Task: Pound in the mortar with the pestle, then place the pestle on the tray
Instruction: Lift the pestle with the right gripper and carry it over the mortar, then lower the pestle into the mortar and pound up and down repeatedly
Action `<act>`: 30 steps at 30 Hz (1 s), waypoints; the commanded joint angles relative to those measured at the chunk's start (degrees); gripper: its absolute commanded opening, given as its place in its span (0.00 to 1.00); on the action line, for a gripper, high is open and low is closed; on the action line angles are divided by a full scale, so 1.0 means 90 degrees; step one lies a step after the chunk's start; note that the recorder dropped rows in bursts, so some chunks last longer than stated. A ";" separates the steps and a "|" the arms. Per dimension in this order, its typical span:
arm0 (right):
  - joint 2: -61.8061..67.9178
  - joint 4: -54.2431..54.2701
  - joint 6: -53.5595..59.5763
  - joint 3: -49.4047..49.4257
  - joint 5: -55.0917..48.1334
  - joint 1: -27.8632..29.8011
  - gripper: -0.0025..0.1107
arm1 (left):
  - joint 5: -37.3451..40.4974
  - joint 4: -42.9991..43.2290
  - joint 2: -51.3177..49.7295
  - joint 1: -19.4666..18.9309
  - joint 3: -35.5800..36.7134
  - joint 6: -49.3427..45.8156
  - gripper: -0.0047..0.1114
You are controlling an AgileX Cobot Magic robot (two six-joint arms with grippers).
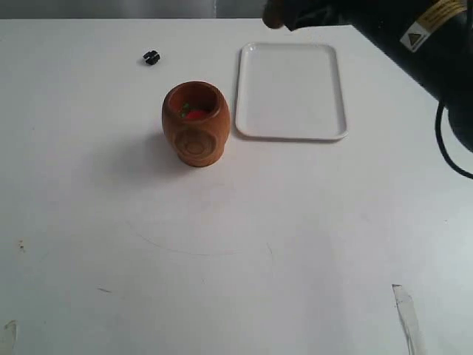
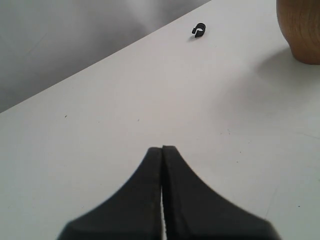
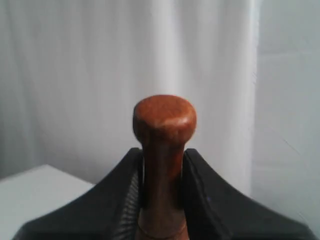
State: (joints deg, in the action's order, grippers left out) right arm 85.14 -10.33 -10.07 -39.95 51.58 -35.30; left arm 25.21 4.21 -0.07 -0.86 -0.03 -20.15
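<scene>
While your right pincer (image 3: 162, 154) is clamping the pestle (image 3: 164, 117) by its shaft, you are holding it high beyond the tray (image 1: 290, 89), well apart from the mortar (image 1: 195, 137). The pounding is probably lying ahead, so your next move is calling for bringing the pestle over the mortar's mouth and lowering it straight in. Your left pincer (image 2: 162, 150) is resting pressed together above the counter (image 2: 100, 125). The arm (image 1: 414, 37) is hiding most of the pestle in the exterior view, and the mortar's contents are showing only as red-green specks.
</scene>
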 commanded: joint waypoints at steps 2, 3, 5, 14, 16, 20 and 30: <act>0.0595 -0.0456 -0.0813 -0.0263 0.1618 -0.0021 0.02 | -0.0019 -0.0047 0.0008 0.0049 0.0004 0.0052 0.04; 0.0694 -0.0587 -0.0947 -0.0383 0.1458 -0.0021 0.02 | -0.0019 -0.0047 0.0008 0.0049 0.0004 0.0052 0.04; 0.1002 -0.1125 -0.1252 -0.0723 0.1061 -0.0021 0.02 | -0.0019 -0.0047 0.0008 0.0049 0.0004 0.0052 0.04; 0.2256 -0.2594 -0.2279 -0.1977 0.0585 -0.0021 0.02 | -0.0019 -0.0047 0.0008 0.0049 0.0004 0.0052 0.04; 0.2451 -0.2734 -0.2214 -0.2097 0.0113 -0.0021 0.02 | -0.0019 -0.0047 0.0008 0.0049 0.0004 0.0052 0.04; 0.2662 -0.3540 -0.2259 -0.2097 -0.0290 -0.0021 0.02 | -0.0019 -0.0047 0.0008 0.0049 0.0004 0.0052 0.04; 0.3922 -0.3956 -0.1911 -0.2097 -0.0311 -0.0021 0.02 | -0.0019 -0.0047 0.0008 0.0049 0.0004 0.0052 0.04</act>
State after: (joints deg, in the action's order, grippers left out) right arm 117.64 -44.05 -27.95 -59.41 53.04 -35.30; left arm 25.21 4.21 -0.07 -0.86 -0.03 -20.15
